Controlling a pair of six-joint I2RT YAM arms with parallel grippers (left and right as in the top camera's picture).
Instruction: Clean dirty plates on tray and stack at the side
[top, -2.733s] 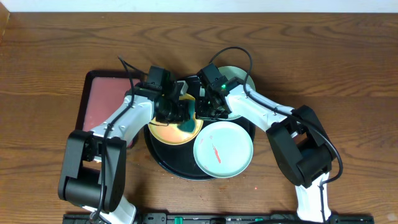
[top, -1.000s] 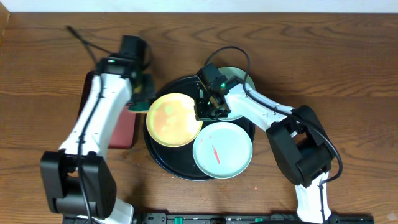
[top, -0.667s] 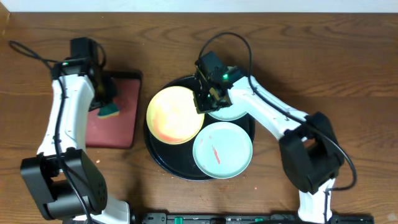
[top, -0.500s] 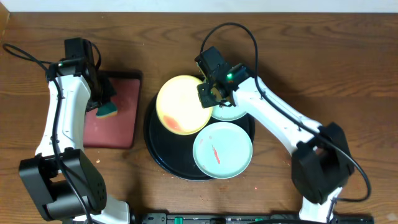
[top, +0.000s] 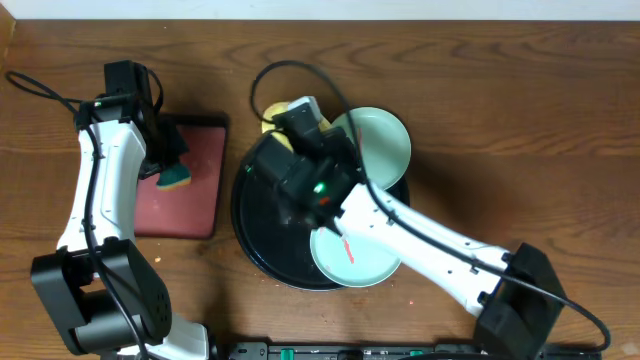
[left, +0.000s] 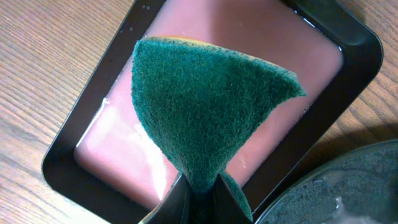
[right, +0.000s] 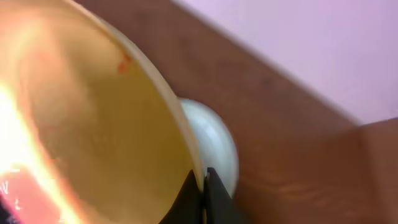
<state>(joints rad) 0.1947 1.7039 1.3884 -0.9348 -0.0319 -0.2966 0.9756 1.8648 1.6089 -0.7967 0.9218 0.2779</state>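
The right hand (right: 202, 186) pinches the rim of the yellow plate (right: 93, 137) between its two fingers. The plate is tilted steeply, with a small red fleck near its upper edge. From overhead this hand sits at the far edge of the black tray (top: 258, 225), and the arm hides most of the plate.

Two mint plates are also on the tray:
- The back mint plate (top: 385, 140) lies at the far right, overhanging the rim.
- The front mint plate (top: 365, 255) lies at the near side with a thin red smear in its middle, partly covered by the right arm.

The left hand (left: 199, 190) is well apart from all this, over the red tray (left: 249, 37) on the bench (top: 520, 120). Its fingers are pressed together on the narrow end of a green sponge (left: 205, 106), which fans out wide above the tray's pink floor. The sponge is just beside the black tray, not over it.
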